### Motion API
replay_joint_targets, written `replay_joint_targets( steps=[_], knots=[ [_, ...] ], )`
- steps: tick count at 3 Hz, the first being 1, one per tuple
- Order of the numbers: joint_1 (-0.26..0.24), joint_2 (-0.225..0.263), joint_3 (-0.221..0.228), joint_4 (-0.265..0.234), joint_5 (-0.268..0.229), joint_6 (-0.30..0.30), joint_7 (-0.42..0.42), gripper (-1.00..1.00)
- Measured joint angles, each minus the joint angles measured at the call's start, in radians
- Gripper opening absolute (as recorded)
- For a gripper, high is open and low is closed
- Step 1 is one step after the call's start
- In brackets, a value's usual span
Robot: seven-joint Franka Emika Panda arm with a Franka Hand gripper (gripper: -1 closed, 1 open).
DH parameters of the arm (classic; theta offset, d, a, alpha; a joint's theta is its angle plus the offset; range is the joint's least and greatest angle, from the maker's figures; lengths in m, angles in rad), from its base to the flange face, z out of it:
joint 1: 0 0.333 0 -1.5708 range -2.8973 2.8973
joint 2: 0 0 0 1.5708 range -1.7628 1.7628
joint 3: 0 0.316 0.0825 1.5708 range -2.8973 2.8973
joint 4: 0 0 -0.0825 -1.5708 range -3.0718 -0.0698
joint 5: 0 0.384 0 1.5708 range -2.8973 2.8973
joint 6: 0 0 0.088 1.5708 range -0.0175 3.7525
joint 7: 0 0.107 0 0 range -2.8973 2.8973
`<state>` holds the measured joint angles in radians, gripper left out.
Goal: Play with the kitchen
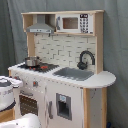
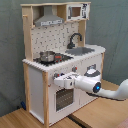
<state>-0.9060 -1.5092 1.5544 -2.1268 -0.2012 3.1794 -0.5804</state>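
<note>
Second exterior view has the kitchen [image 2: 60,60] standing on a wooden floor [image 2: 30,119], with the gripper [image 2: 56,80] pressed up against its front just above the oven door [image 2: 64,97]. Can't tell whether the fingers are spread or clamped, honestly. A pot [image 2: 47,56] sits on the stovetop [image 2: 54,58].

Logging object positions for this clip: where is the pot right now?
The pot sits on the kitchen's stovetop, at the second exterior view's left of the sink, below the grey hood.

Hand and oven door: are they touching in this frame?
Cannot tell. In the second exterior view the hand overlaps the kitchen front just above the oven door, but neither contact nor a gap shows plainly.
</note>
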Motion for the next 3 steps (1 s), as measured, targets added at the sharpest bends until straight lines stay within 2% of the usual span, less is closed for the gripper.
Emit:
replay_joint_targets(
  steps=[1, 2, 3],
  knots=[
    [-0.007, 0.014, 0.008, 0.016, 0.000, -0.099, -0.012, 1.00],
    [0.035, 0.020, 0.000, 0.038, 0.002, -0.190, -0.006, 1.00],
    [0.105, 0.021, -0.019, -0.040, 0.002, -0.191, -0.007, 1.00]
  ],
)
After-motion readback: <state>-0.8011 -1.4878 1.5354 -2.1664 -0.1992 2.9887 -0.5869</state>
